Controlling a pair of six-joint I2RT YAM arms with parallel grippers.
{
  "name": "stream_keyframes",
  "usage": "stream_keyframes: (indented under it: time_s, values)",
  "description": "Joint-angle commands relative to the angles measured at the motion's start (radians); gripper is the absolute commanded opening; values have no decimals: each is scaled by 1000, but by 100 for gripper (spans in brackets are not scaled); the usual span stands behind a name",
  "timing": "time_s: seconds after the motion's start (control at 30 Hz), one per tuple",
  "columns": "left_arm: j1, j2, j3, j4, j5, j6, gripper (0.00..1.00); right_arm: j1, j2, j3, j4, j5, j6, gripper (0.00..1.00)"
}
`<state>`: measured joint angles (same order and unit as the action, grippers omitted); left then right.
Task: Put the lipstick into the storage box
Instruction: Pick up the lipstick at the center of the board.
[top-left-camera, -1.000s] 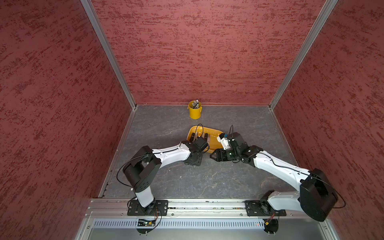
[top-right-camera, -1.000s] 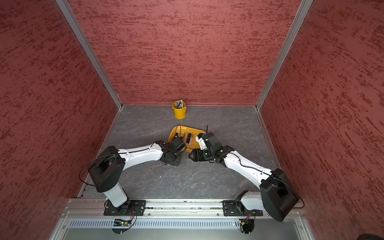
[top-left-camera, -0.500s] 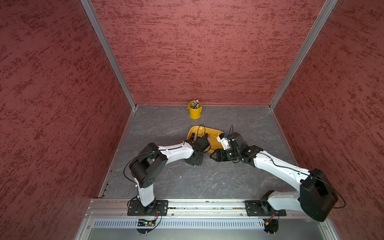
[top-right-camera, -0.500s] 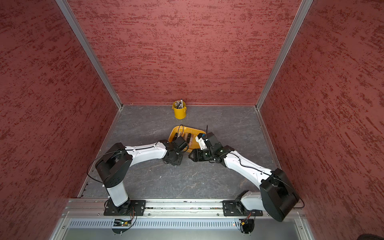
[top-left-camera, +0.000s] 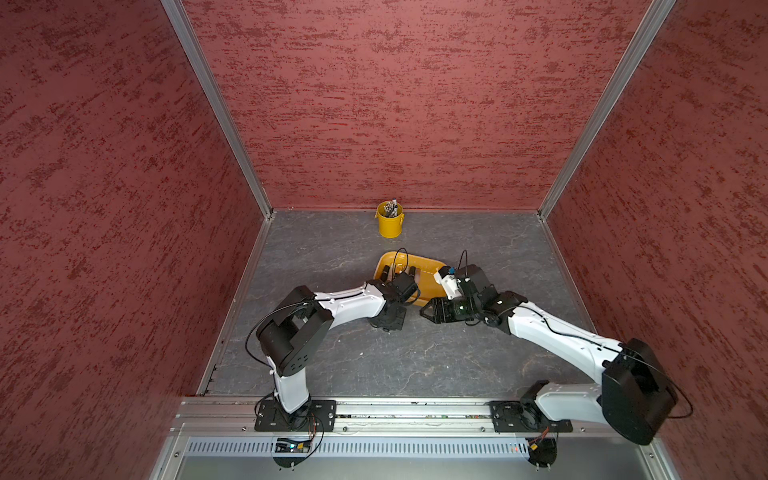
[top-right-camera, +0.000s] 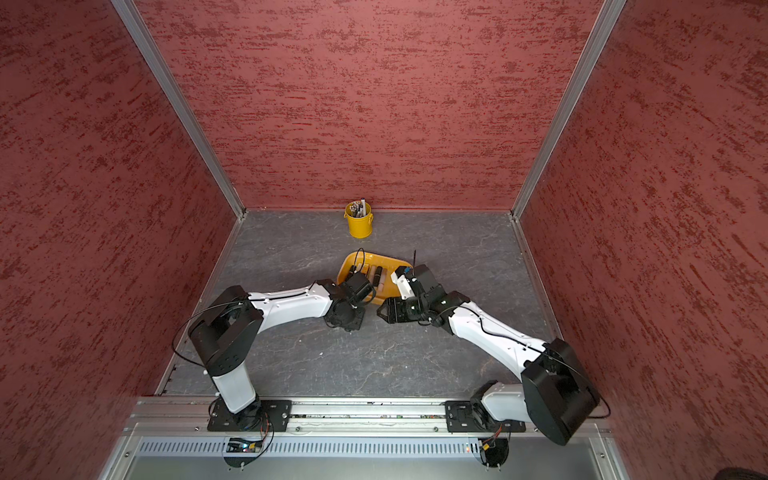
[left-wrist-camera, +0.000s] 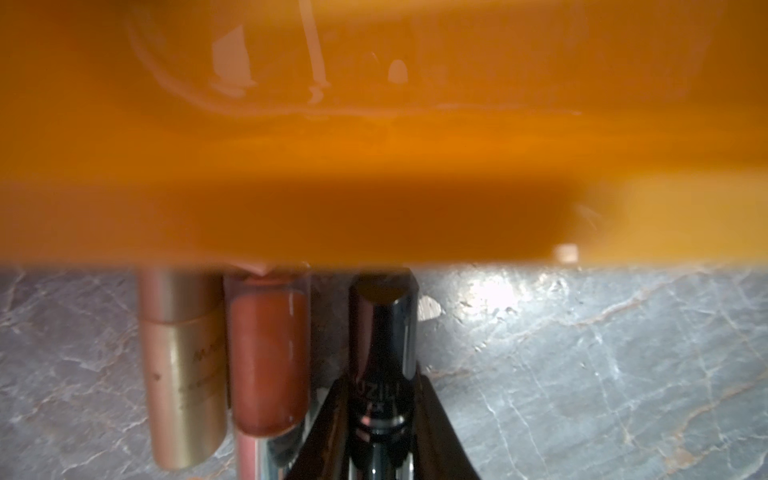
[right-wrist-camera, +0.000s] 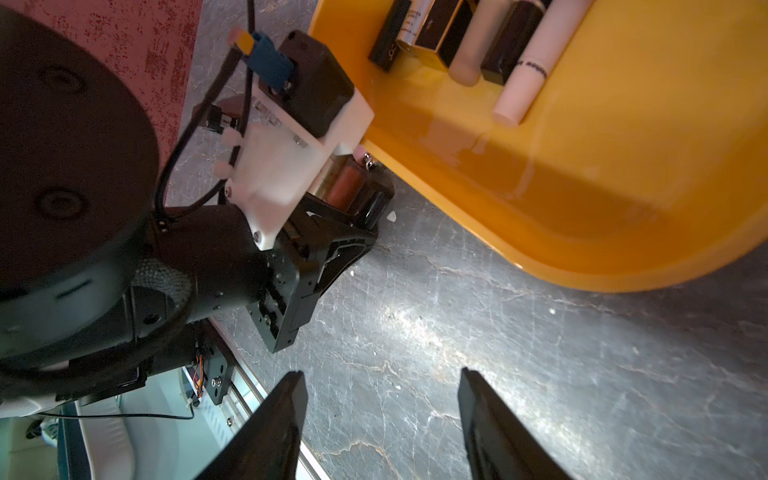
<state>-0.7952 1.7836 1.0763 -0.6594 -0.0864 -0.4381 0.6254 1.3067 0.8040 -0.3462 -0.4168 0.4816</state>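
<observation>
The storage box (top-left-camera: 428, 266) is a shallow yellow-orange tray at mid-table, with several lipsticks (right-wrist-camera: 457, 37) lying in it. In the left wrist view a glossy black lipstick (left-wrist-camera: 382, 332) lies on the grey table, its far end against the box's near wall (left-wrist-camera: 374, 187). My left gripper (left-wrist-camera: 380, 399) is shut on it, one finger on each side. A gold lipstick (left-wrist-camera: 183, 365) and a red-brown one (left-wrist-camera: 266, 353) lie right beside it. My right gripper (right-wrist-camera: 380, 374) hovers open and empty over bare table, just right of the left gripper (top-left-camera: 390, 320).
A small yellow bucket (top-left-camera: 390, 220) holding pens stands at the back wall. Red walls close in three sides of the table (top-left-camera: 415, 365). The two grippers sit close together at the box's front edge (top-right-camera: 374, 301).
My left gripper has closed on the black lipstick, and the left arm's elbow has swung to the right. The right arm has stayed put.
</observation>
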Motion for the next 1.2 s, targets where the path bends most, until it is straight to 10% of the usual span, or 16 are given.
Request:
stream_keyframes:
  time_s: [0.0, 0.53, 1.17]
  values:
    - [11, -85, -51, 23, 88, -18, 8, -10, -33, 9, 6, -36, 20, 63]
    - [271, -646, -194, 331, 726, -123, 12, -93, -96, 161, 213, -366, 196, 63]
    - [303, -690, -269, 785, 983, -353, 13, -97, -31, 187, 538, -534, 409, 63]
